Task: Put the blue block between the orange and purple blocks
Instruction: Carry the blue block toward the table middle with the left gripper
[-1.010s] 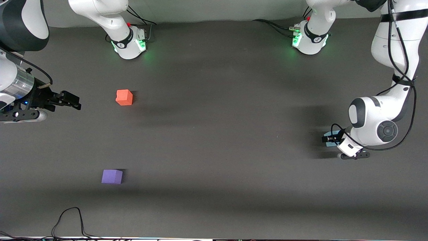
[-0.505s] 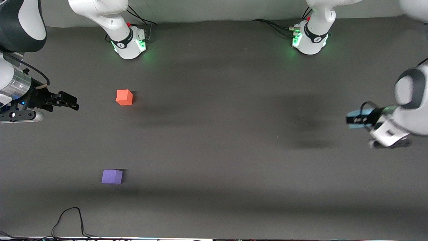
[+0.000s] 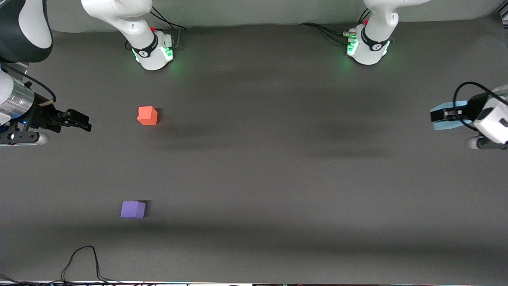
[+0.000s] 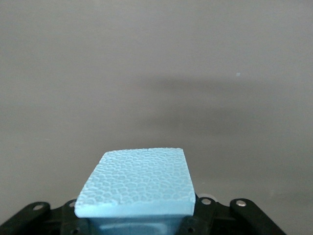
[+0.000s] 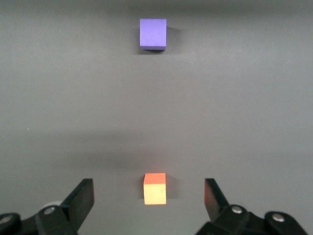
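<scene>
My left gripper [image 3: 438,116] is shut on the light blue block [image 3: 446,119] and holds it in the air over the left arm's end of the table; the block shows in the lower middle of the left wrist view [image 4: 139,183]. The orange block [image 3: 147,115] sits on the table toward the right arm's end. The purple block [image 3: 133,209] lies nearer the front camera than the orange one. My right gripper [image 3: 81,121] is open and empty, up in the air beside the orange block. Its wrist view shows the orange block [image 5: 154,188] between the open jaws and the purple block [image 5: 153,33] apart from them.
The dark grey table [image 3: 254,171] carries only the two cubes. Both robot bases [image 3: 152,49] stand along the table's edge farthest from the front camera. A black cable [image 3: 81,258] loops at the edge nearest the front camera.
My left gripper has lifted the blue block off the table and carried it upward and toward the left arm's end of the table. My right gripper has drifted slightly away from the orange block.
</scene>
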Controlling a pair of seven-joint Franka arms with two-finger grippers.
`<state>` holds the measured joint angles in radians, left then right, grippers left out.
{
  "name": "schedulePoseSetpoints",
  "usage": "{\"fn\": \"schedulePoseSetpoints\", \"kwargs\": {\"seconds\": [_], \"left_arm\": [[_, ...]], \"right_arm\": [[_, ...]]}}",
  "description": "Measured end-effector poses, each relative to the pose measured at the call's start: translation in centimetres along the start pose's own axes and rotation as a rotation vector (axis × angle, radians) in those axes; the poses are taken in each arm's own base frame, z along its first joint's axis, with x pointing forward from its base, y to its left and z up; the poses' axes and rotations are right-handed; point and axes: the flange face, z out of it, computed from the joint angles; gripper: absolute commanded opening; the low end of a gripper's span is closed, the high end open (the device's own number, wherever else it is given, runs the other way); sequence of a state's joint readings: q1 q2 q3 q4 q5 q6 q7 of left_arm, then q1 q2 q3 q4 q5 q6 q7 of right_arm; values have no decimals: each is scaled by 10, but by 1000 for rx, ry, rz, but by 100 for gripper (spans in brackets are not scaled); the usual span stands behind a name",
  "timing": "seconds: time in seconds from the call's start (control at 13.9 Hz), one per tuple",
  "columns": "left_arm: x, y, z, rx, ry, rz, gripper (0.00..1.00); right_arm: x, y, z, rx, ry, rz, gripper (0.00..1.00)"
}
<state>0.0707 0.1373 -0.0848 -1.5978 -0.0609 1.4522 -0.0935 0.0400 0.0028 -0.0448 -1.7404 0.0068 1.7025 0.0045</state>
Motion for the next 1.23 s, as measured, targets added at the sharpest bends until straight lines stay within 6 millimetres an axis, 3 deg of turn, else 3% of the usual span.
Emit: {"fn": "schedulePoseSetpoints", "kwargs": {"seconds": [0.14, 0.36, 0.58, 0.79, 0.87, 1.01, 1.15, 1.23], "left_arm": [[-1, 76, 13, -4, 6, -21, 16], [-7, 219, 52, -30, 68, -127, 17], [-17, 361, 128, -74, 116, -196, 17], [-9, 474, 230, -75, 181, -252, 17], [-7, 501, 264, -88, 199, -259, 19], [-4, 535, 326, -104, 233, -255, 19], [-11, 555, 367, -81, 271, -238, 22], [-18, 563, 382, -67, 288, -230, 34]], "right_arm": [[0, 0, 0, 0, 4, 0, 100], [1, 0, 0, 0, 4, 0, 100], [1, 0, 0, 0, 4, 0, 100], [1, 0, 0, 0, 4, 0, 100], [1, 0, 0, 0, 4, -1, 100], [1, 0, 0, 0, 4, -1, 100], [1, 0, 0, 0, 4, -1, 100], [1, 0, 0, 0, 4, -1, 100]]}}
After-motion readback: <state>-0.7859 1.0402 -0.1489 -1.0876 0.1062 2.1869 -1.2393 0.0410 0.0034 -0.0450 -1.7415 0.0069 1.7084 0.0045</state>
